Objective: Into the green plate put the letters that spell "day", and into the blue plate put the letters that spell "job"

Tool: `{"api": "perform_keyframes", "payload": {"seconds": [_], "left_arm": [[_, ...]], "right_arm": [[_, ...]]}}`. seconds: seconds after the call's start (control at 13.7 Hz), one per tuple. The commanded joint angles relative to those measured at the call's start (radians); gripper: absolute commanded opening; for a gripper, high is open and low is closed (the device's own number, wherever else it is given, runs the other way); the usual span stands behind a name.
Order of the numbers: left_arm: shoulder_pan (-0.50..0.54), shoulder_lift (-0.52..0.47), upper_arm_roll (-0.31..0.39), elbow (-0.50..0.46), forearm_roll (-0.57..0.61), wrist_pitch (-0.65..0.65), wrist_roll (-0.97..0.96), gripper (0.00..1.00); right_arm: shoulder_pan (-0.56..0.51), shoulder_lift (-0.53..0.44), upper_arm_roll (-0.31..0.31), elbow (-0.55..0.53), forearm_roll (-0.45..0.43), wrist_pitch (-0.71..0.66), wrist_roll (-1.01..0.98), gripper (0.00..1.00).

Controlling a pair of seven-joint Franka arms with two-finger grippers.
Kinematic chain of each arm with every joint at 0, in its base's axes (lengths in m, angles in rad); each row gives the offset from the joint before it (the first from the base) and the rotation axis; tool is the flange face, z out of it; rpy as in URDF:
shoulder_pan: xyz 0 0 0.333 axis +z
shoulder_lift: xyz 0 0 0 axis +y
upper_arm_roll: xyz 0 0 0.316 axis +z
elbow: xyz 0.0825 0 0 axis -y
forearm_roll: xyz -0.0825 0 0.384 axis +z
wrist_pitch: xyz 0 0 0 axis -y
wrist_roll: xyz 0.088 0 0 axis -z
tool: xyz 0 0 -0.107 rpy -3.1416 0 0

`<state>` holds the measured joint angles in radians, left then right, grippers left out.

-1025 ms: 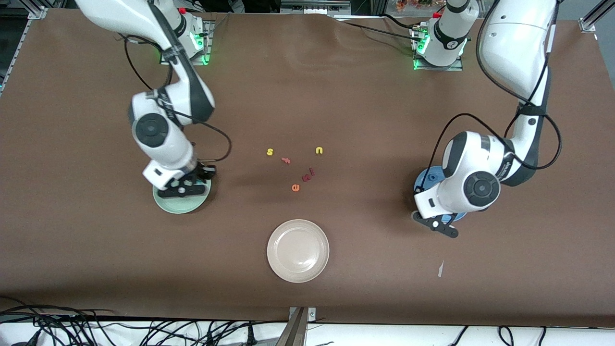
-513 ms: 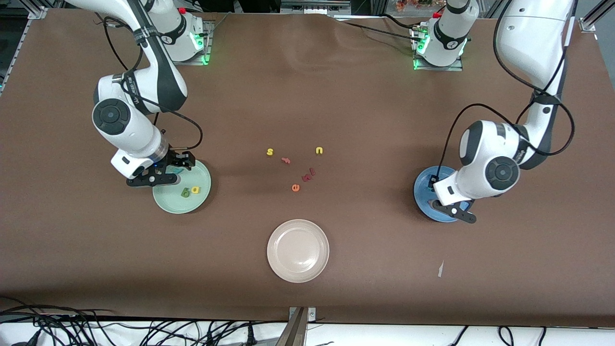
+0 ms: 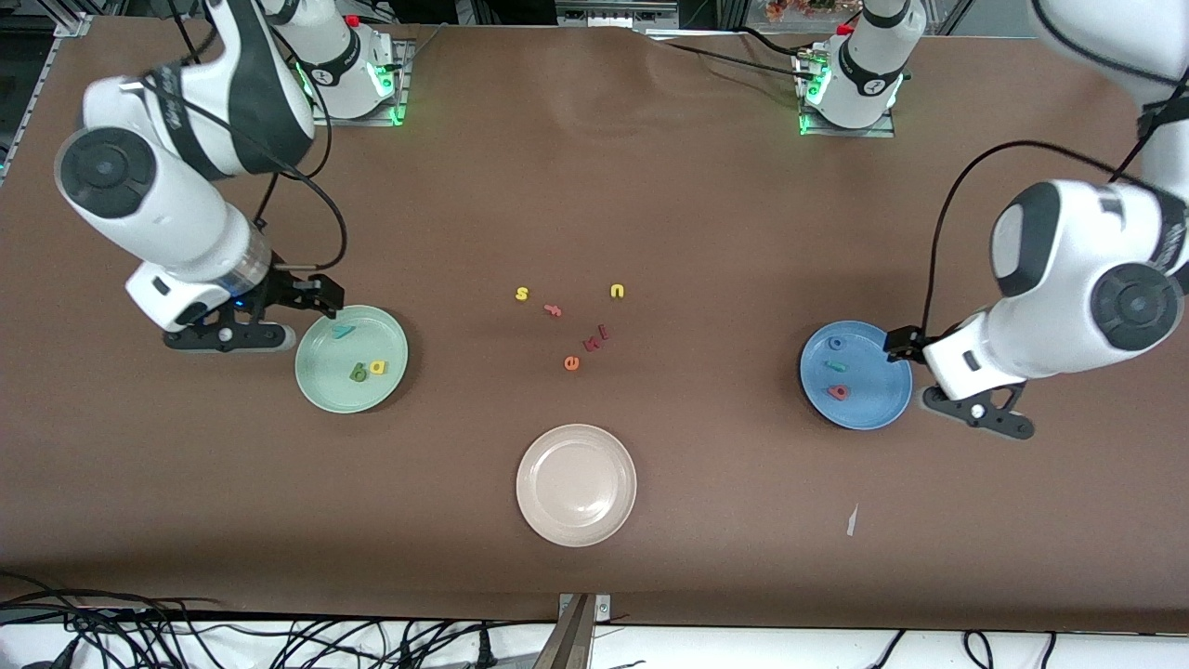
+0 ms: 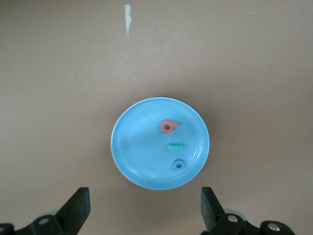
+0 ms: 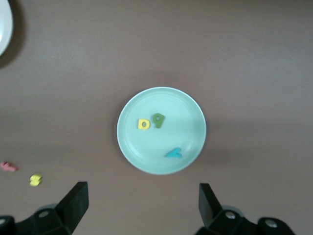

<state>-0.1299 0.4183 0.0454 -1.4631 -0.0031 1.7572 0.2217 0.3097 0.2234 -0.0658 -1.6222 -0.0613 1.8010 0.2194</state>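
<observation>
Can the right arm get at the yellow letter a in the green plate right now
Probably yes. The right hand, open and empty, hangs beside the round pale-green plate, and the small yellow letter "a" lies uncovered, close beside the olive "d".

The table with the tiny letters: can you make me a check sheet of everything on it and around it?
Surface: brown table, a pale scrap near the front edge.
Job's things: green plate holds olive d, yellow a, teal y. Blue plate holds teal j, blue o, pink b.
Clutter: empty cream plate; mid-table, yellow s, yellow u, pink f, orange e, two reddish letters.
Claws: right claw open, empty, beside the green plate; left claw open, empty, beside the blue plate.
Cables: black cables on both arms; a tangle below the front edge.
Surroundings: arm bases with green lights.
</observation>
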Motion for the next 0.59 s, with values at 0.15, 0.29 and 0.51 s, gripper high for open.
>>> {"api": "perform_keyframes", "payload": {"seconds": [0.15,0.29,0.51], "left_arm": [[0.006,-0.118,0.008,-0.005,0.021,-0.080,-0.042,1.00],[-0.046,-0.156,0.083,-0.002,0.020,-0.094,-0.042,1.00],[-0.054,-0.191,0.093,-0.003,0.015,-0.096,-0.042,1.00]], "right_arm": [[-0.027,-0.048,-0.064,0.122,0.070,-0.170,-0.128,1.00],[-0.037,-0.074,-0.133,0.122,0.139,-0.193,-0.217,1.00],[-0.046,-0.076,-0.135,0.160,0.127,-0.236,-0.216,1.00]]}}
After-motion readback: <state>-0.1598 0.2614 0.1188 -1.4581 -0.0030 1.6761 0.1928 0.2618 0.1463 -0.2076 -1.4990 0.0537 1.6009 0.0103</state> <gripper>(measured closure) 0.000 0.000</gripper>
